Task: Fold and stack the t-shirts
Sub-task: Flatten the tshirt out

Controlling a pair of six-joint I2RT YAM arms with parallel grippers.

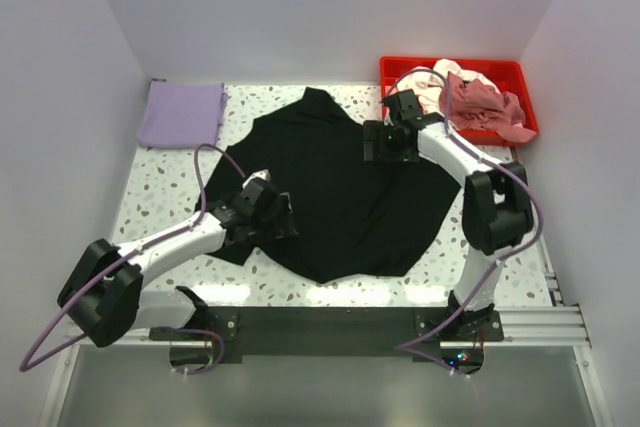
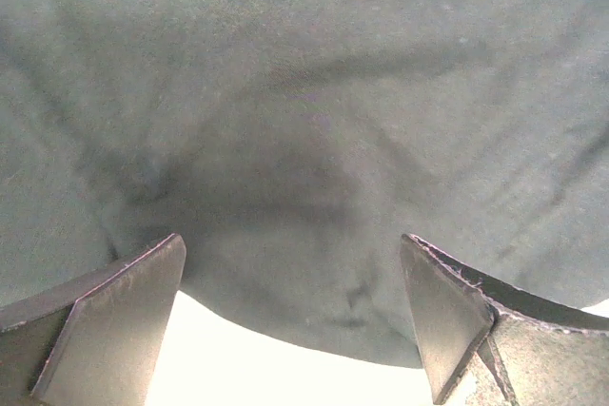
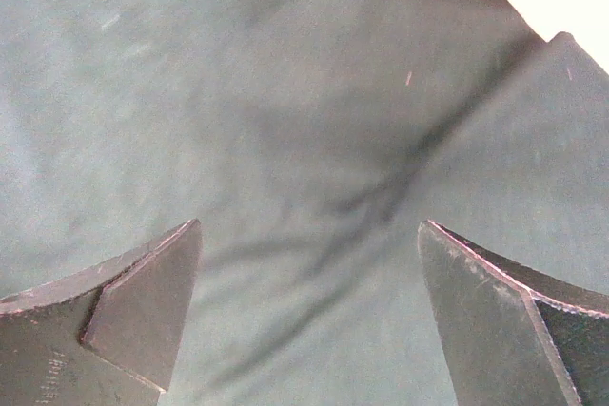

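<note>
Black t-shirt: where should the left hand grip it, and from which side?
Probably the black t-shirt edge nearest the open left hand, where the cloth ends on the table. Come from the bare-table side, low: the shirt lies flat, and only that edge offers a lip to pinch.

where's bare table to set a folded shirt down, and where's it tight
Bare table lies left of the black shirt, between the lavender shirt and the left arm. A thin strip runs along the near edge. Crowded: the far right, with the red tray and the right arm.
</note>
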